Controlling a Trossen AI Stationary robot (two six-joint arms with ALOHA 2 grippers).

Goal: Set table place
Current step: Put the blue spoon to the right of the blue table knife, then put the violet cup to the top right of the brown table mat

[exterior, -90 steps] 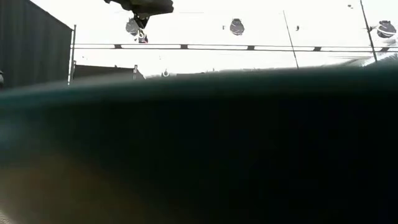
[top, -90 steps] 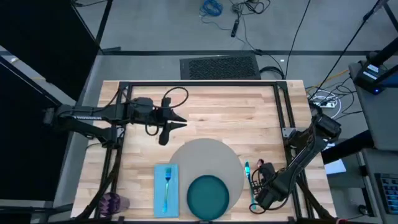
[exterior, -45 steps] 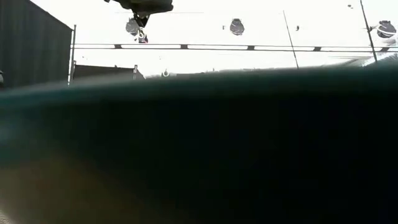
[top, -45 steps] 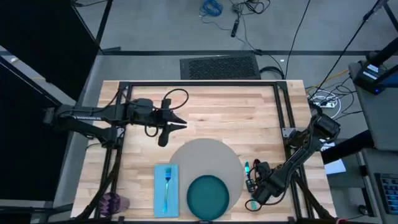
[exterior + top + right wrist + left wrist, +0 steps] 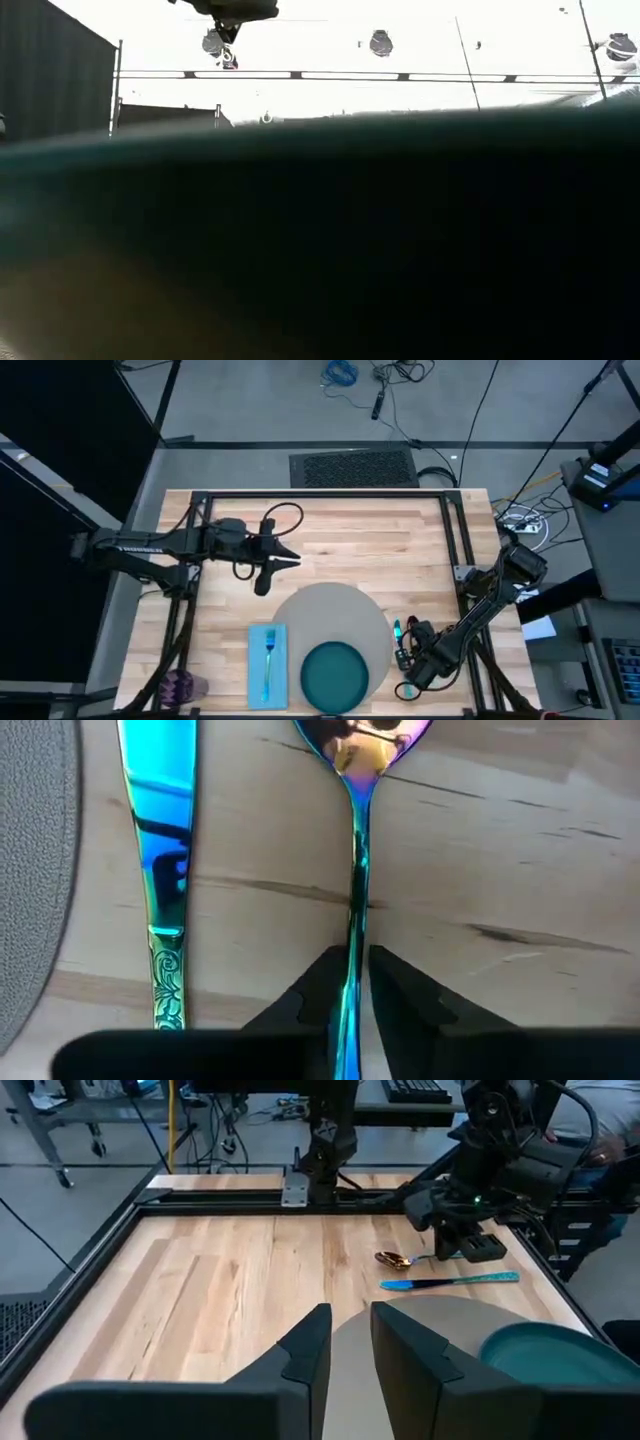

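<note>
Right gripper (image 5: 348, 982) fingers (image 5: 312, 990) pinching spoon (image 5: 356, 840) handle, knife (image 5: 160, 850) just beside

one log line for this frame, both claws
right claw: shut on spoon, beside knife | left claw: open, idle above bare table

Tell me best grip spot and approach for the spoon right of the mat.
Grip the spoon on its thin handle, from above, fingers either side. It lies flat on the table, bowl away from the right gripper, with the knife parallel and close, so the narrow stem suits best. The right gripper's fingers already straddle it there.
</note>
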